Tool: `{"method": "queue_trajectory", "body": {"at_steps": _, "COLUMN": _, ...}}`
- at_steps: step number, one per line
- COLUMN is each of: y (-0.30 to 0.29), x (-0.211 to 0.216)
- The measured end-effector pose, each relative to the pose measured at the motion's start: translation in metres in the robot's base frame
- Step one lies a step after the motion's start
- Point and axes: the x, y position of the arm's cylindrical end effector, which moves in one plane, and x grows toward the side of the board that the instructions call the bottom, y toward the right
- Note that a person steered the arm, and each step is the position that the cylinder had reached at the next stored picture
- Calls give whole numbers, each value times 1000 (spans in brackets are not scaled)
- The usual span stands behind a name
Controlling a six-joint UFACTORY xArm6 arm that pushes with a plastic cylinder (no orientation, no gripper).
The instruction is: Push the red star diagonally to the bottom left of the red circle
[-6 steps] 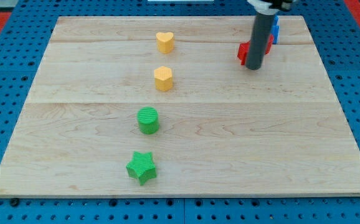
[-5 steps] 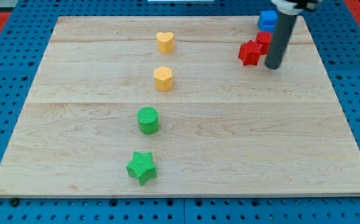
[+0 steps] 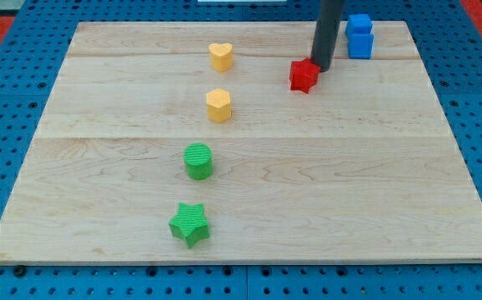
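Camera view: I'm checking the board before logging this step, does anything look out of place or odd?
Only one oddity: no red circle shows; my tip and rod may hide it. The red star block sits against my tip's lower left. The blue blocks, stacked or adjoining, look tidy.

Red star [image 3: 304, 76], blue blocks [image 3: 359, 36] (ridged green pair [image 3: 198, 161])

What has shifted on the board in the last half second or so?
The rod swung from the view's right to the left, so my tip now sits just right of the red star, at its upper edge. The star has slid left and slightly down. No red circle shows now; the rod may hide it. The blue blocks, yellow heart, yellow hexagon, green cylinder and green star stayed put.
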Motion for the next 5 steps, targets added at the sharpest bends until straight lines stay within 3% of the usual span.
{"method": "queue_trajectory", "body": {"at_steps": 2, "y": 54, "x": 7}}
{"method": "queue_trajectory", "body": {"at_steps": 4, "y": -6, "x": 14}}
{"method": "queue_trajectory", "body": {"at_steps": 5, "y": -10, "x": 14}}
